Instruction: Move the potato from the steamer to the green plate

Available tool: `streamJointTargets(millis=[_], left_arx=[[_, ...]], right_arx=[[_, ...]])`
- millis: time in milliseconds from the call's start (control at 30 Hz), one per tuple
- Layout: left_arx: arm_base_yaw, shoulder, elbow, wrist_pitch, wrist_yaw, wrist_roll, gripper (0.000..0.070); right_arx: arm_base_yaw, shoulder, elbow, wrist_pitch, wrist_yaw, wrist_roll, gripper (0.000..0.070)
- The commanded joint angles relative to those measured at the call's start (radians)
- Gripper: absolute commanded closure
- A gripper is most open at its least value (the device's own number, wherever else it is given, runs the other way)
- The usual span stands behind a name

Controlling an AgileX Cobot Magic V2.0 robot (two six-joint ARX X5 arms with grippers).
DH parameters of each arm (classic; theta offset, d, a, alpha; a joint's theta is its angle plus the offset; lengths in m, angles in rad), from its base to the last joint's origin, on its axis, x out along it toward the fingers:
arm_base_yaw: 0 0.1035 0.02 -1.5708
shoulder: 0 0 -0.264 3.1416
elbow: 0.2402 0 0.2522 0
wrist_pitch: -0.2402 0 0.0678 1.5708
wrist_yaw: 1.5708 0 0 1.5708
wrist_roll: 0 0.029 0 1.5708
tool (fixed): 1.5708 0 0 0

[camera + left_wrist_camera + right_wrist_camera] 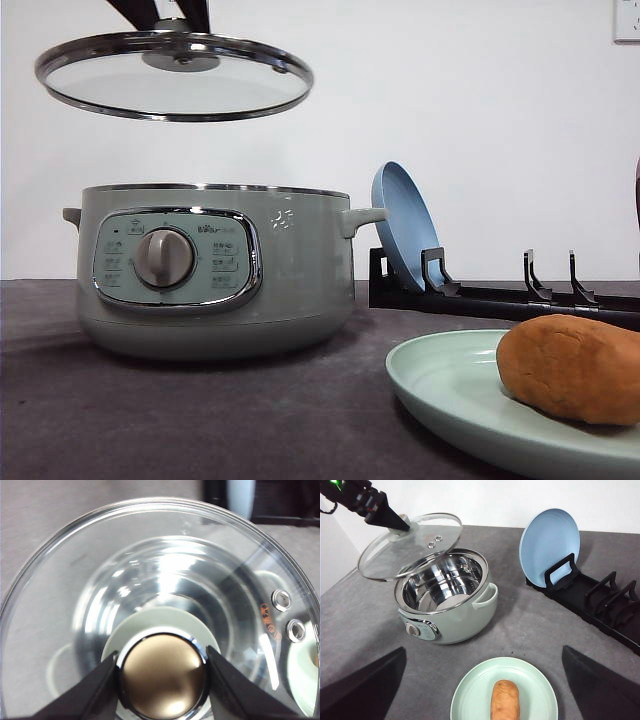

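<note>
Potato (505, 699) already lies on the green plate (470, 695), near the steamer (455, 622), whose pot looks empty. Left gripper (162, 672) is clamped on the knob of the glass lid (175, 75), held above the pot. Right gripper (480, 690) has jaws wide apart, holding nothing, above the plate. Transfer looks done; next likely means lowering the lid squarely onto the rim.

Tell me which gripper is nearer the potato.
Right. The right gripper hangs open directly over the potato on the green plate; the left gripper holds the glass lid above the steamer.
</note>
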Motion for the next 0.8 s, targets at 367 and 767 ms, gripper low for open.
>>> streamJointTargets(millis=[367, 767], left_arx=[[-0.057, -0.011, -0.126, 0.091, 0.003, -0.005, 0.0685], [-0.060, -0.011, -0.267, 0.213, 0.003, -0.005, 0.0684]], right_arx=[[0.006, 0.006, 0.014, 0.004, 0.004, 0.011, 0.0069], [0.006, 0.006, 0.014, 0.004, 0.004, 0.011, 0.0069]])
